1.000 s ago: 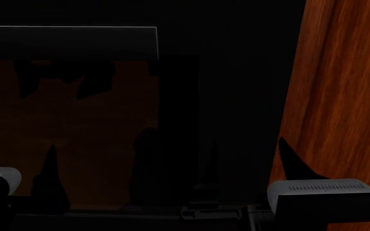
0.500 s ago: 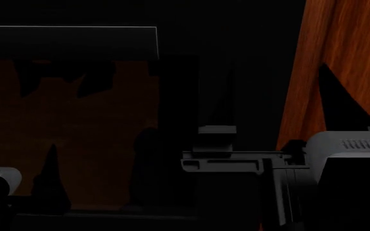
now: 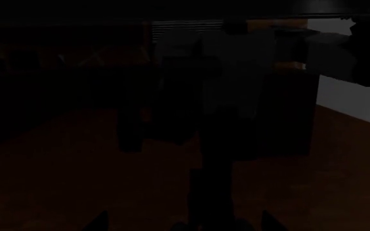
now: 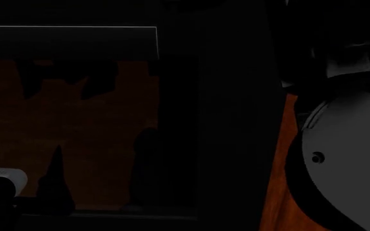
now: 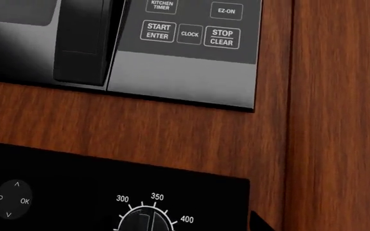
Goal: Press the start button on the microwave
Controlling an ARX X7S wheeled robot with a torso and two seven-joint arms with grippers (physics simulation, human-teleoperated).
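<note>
The microwave (image 5: 172,53) is set into a reddish wood cabinet (image 5: 326,96), its front facing the robot. Its control strip runs upright along the door's right side, beside the dark handle (image 5: 79,43). The start button (image 5: 157,31) sits in a row with the clock button (image 5: 190,34) and stop button (image 5: 221,37), low on the strip. Bare wood separates the microwave's bottom edge from an oven panel (image 5: 75,192) with a temperature dial (image 5: 145,222). In the head view, the right arm (image 4: 346,163) rises close by the wood edge. Whether either arm's jaws are wide or narrow cannot be told.

Black microwave (image 5: 75,43), grey control panel (image 5: 185,72), reddish-brown wood cabinet (image 5: 326,120).
</note>
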